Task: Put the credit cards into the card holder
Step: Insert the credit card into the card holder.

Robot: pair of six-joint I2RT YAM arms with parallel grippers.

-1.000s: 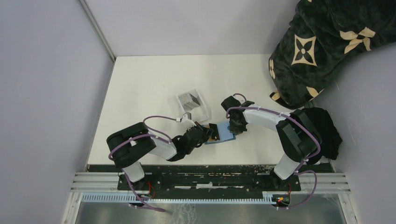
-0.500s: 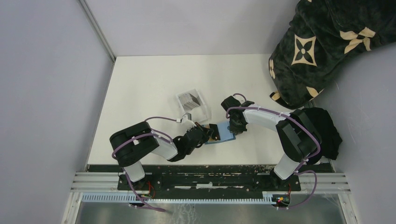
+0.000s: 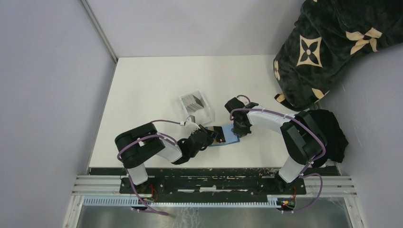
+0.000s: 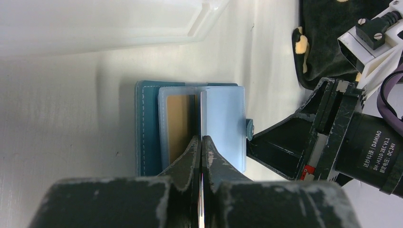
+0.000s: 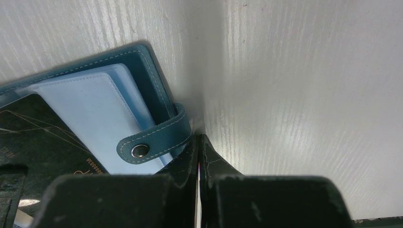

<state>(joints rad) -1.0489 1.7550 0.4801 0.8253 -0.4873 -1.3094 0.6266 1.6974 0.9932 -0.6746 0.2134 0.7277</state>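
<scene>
Top view, card holder [image 3: 230, 138]: lies open and flat, at 5 o'clock of the clear tray [image 3: 206, 115], which holds grey cards [image 3: 192, 100].
Left wrist view, left gripper [image 4: 201, 140]: clamped on held card [image 4: 201, 114], seen edge-on. Judged to be lined up with a sleeve beside the stowed gold card [image 4: 178, 123].
Right wrist view, right gripper [image 5: 197, 138]: tips together against the snap tab [image 5: 157, 140], judged to be pinning the holder against the push.

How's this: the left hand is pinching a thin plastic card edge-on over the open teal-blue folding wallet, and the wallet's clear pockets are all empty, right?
Not quite. The left wrist view shows a gold-yellow card already inside one clear pocket of the teal-blue folding wallet. The rest holds: the left hand pinches a thin plastic card edge-on over the open wallet.
</scene>
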